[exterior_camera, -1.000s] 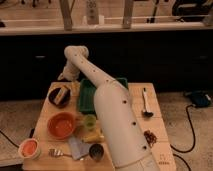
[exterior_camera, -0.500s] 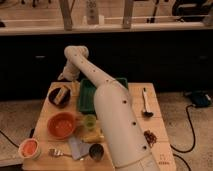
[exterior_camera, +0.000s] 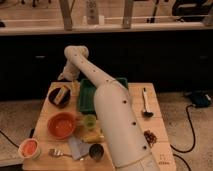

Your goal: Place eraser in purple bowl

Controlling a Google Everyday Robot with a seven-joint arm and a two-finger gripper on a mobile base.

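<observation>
The purple bowl [exterior_camera: 54,101] is dark and round and sits at the back left of the wooden table [exterior_camera: 160,125]. The eraser [exterior_camera: 61,93], a pale tan block with a darker side, lies inside it, leaning across the bowl. My white arm reaches from the front right up over the table to the back left. My gripper [exterior_camera: 63,77] hangs just behind and above the purple bowl, at the table's far edge, apart from the eraser.
A green tray [exterior_camera: 89,95] stands right of the purple bowl. An orange bowl [exterior_camera: 62,125], a green cup [exterior_camera: 89,121], a yellow lump [exterior_camera: 93,135], a dark cup [exterior_camera: 96,151], a fork [exterior_camera: 54,152] and a small pale cup [exterior_camera: 29,148] lie in front. A ladle [exterior_camera: 145,103] lies at right.
</observation>
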